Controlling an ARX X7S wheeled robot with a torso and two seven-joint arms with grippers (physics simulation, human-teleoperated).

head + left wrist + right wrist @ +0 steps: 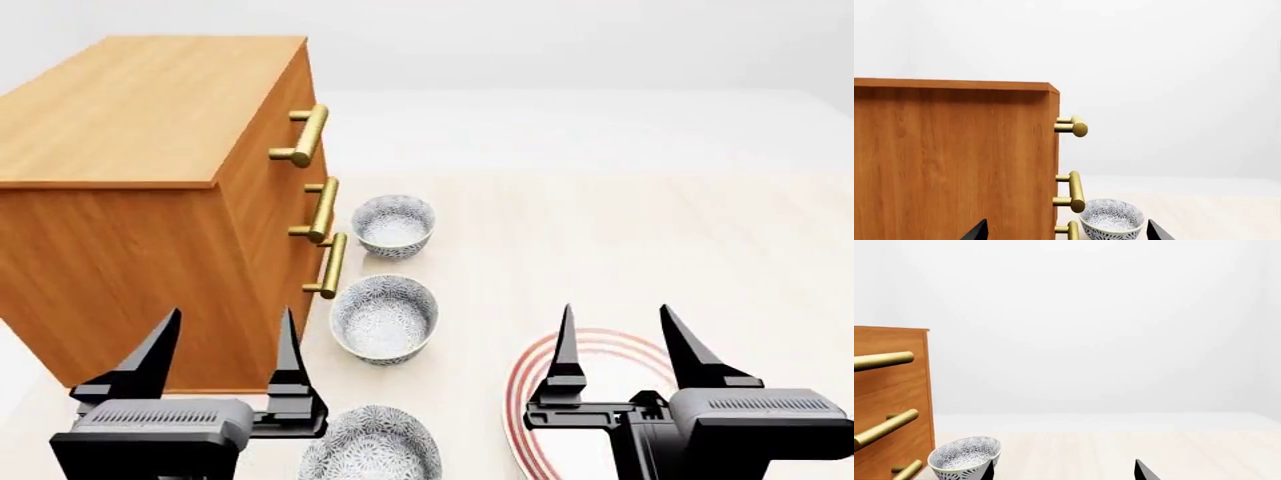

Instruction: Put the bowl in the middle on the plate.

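Note:
Three speckled grey-blue bowls stand in a row beside the cabinet in the head view. The bowl in the middle (384, 318) sits between a far bowl (394, 225) and a near bowl (371, 447). The red-ringed plate (603, 352) lies to their right, partly hidden behind my right gripper (617, 325), which hovers open and empty over it. My left gripper (227, 330) is open and empty in front of the cabinet, left of the bowls. Each wrist view shows one bowl (1113, 220) (964, 455); I cannot tell which. Both sets of jaws stand wide apart (1066, 226) (1062, 465).
A wooden cabinet (134, 110) with three brass handles (304, 135) stands at the left, right next to the bowl row. The handles (1076, 192) stick out toward the bowls. Pale floor stretches to the right and beyond.

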